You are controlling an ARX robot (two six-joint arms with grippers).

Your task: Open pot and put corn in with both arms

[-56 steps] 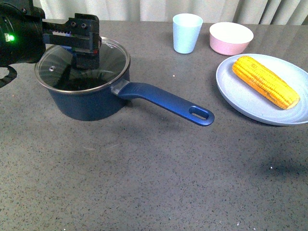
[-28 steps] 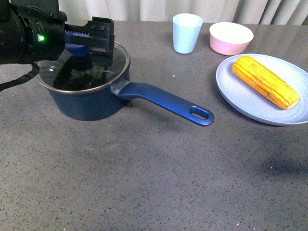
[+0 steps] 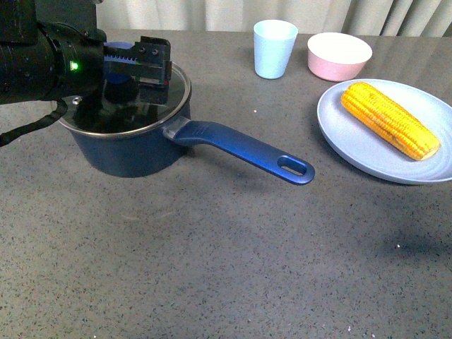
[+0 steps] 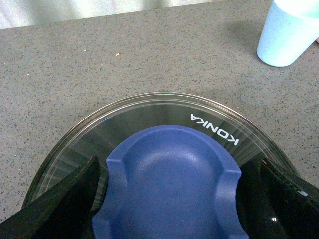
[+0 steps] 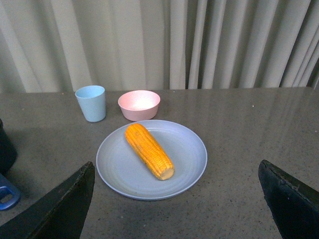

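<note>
Countertop [image 3: 212, 268] is grey speckled stone and everything sits on it. Biggest item is the pot [image 3: 120, 152], far left, with its long blue handle [image 3: 244, 150] pointing toward the plate [image 3: 367, 152] on the right. Glass lid [image 4: 164, 107] is on the pot, says KONKA on it. The corn [image 3: 388, 119] lies diagonally on the plate, well apart from the pot. The left gripper [image 4: 175, 172] hangs right over the lid with its claw apart, one finger on each side of the blue knob [image 4: 169, 199], with a sliver of gap on both sides. The right gripper [image 5: 176, 164] is spread wide too, holding nothing, looking at the corn from a distance. Pink bowl [image 3: 339, 55] and pale blue cup [image 3: 274, 48] sit at the back.
</note>
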